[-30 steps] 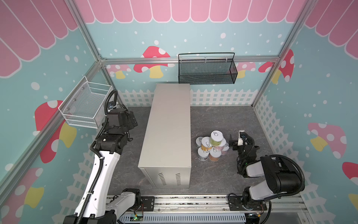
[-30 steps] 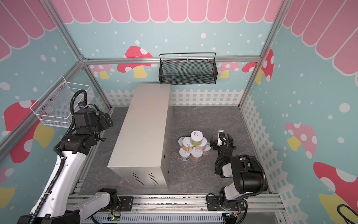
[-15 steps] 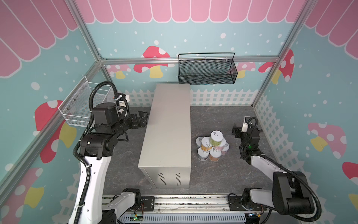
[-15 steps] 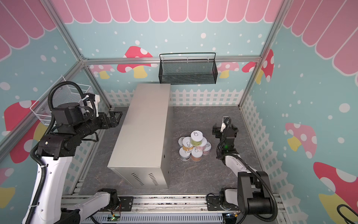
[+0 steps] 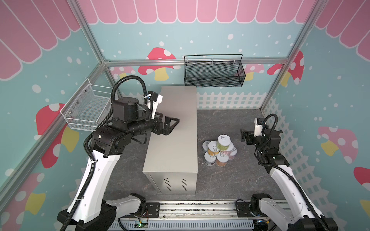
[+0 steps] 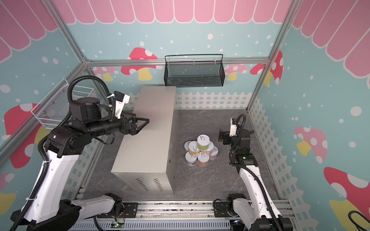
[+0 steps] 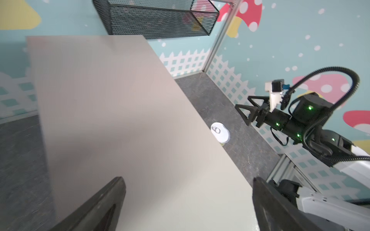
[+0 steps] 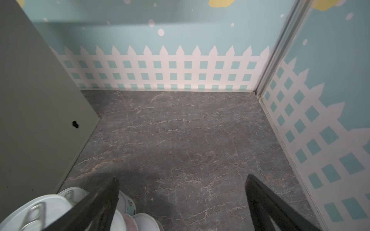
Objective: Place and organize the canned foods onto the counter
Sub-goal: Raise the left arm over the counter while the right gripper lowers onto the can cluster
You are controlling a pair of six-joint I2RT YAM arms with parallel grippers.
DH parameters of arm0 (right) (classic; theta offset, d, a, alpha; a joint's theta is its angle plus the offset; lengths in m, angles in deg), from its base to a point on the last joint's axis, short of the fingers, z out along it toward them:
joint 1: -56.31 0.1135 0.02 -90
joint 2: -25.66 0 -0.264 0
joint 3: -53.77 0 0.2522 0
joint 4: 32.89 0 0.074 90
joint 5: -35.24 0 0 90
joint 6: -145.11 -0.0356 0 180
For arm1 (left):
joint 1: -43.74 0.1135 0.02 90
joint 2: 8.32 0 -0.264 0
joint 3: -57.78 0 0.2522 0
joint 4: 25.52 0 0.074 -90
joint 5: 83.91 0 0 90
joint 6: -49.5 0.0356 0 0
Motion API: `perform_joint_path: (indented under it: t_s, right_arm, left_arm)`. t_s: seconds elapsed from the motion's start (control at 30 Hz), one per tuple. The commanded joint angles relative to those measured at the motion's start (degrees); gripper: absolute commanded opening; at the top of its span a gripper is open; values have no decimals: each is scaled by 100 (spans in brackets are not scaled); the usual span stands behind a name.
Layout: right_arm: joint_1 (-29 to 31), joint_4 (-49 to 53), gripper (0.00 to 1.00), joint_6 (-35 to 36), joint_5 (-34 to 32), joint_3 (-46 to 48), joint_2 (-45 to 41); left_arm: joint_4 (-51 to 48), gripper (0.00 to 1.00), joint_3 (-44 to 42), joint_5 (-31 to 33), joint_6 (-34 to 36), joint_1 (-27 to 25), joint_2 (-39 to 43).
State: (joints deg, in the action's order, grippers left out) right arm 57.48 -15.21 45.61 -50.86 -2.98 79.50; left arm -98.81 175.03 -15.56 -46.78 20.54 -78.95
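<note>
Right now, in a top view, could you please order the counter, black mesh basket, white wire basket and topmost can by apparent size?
counter
black mesh basket and white wire basket: look alike, too close to rank
topmost can

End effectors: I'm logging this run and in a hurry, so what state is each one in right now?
Left end effector: open, holding nothing.
Right end effector: open, holding nothing.

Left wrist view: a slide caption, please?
Open left fingers hover above the counter; one can peeks past its edge, open right fingers beyond.
</note>
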Motion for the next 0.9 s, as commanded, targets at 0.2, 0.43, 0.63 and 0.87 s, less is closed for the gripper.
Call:
perform_joint_path:
  t_s: [0.2,0.43,0.63,0.87]
  right_arm:
    - [108,959,100,216,1164,-28,-634]
    - [341,989,100,282,1192,44,-726]
    - [501,724,99,211,1182,150,-649]
    - [919,610,100,298,976,91,-400]
  left_arm:
    - [-346,100,351,217,601,-964,-427]
    - [-429,100,629,427,687,-1103,-797]
    - [-509,100,943,997,736,-1435,-1147]
    - [-461,100,988,1320,719,-1490,-1182]
